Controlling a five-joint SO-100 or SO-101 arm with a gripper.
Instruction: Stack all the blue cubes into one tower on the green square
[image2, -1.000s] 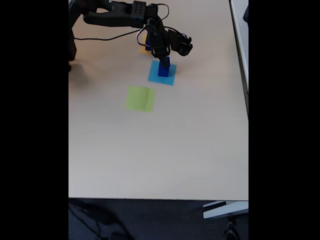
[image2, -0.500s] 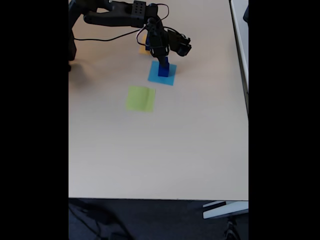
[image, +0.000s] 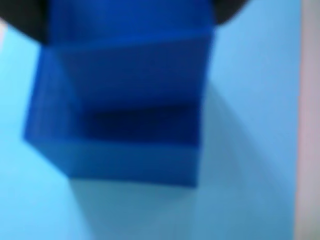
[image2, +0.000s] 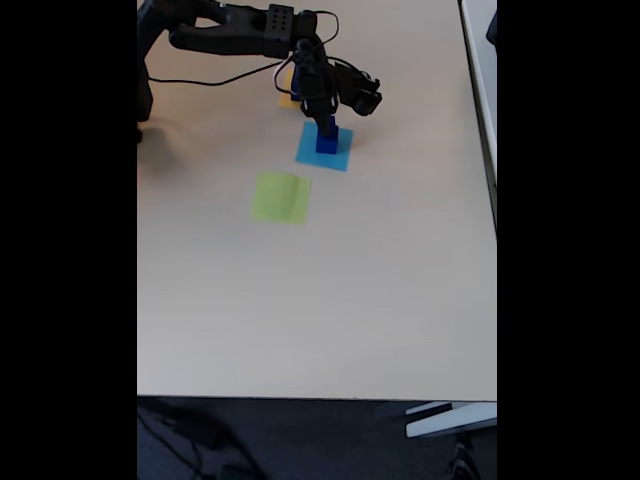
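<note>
Put-down step — the gripper (image2: 322, 112) sits over a blue cube (image2: 326, 138) on the light-blue square (image2: 340, 155); jaws closed on the cube. Next: release it on the light-blue square.

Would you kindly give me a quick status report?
Pincer closed on blue cube, holding it. Cube on light-blue square. Green square bare, path to it unobstructed.

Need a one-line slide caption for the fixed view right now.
Arm's gripper over dark-blue cube on light-blue square; green square bare.
</note>
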